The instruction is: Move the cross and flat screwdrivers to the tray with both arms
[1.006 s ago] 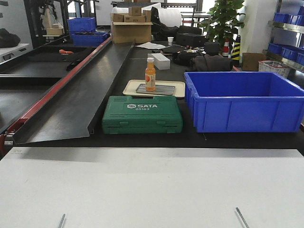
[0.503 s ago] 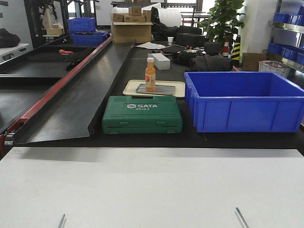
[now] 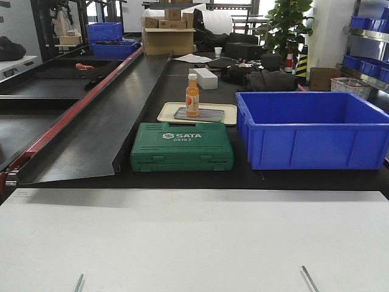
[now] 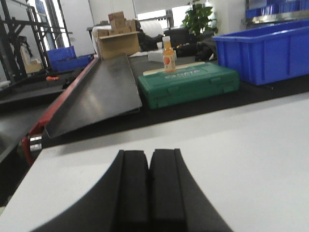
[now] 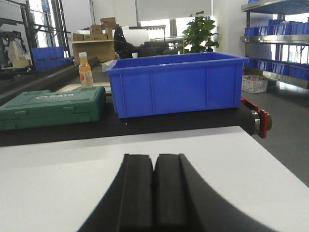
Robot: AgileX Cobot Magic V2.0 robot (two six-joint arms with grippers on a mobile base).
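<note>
In the front view we see only the thin silver shafts of the two screwdrivers on the white table. The lower-left screwdriver and the lower-right screwdriver lie well apart, and both are cut off by the bottom edge. The tray lies at the centre of the frame on a beige tray, behind a green case and left of a blue bin. A bottle stands upright on it.

In the left wrist view, the left gripper fills the bottom centre over the table. Its fingers are clenched pad to pad, with nothing between them. The case and bottle sit at upper centre.

In the right wrist view, the right gripper is at bottom centre, its fingers likewise pressed together on nothing. The bin sits at upper centre and the case at left.
</note>
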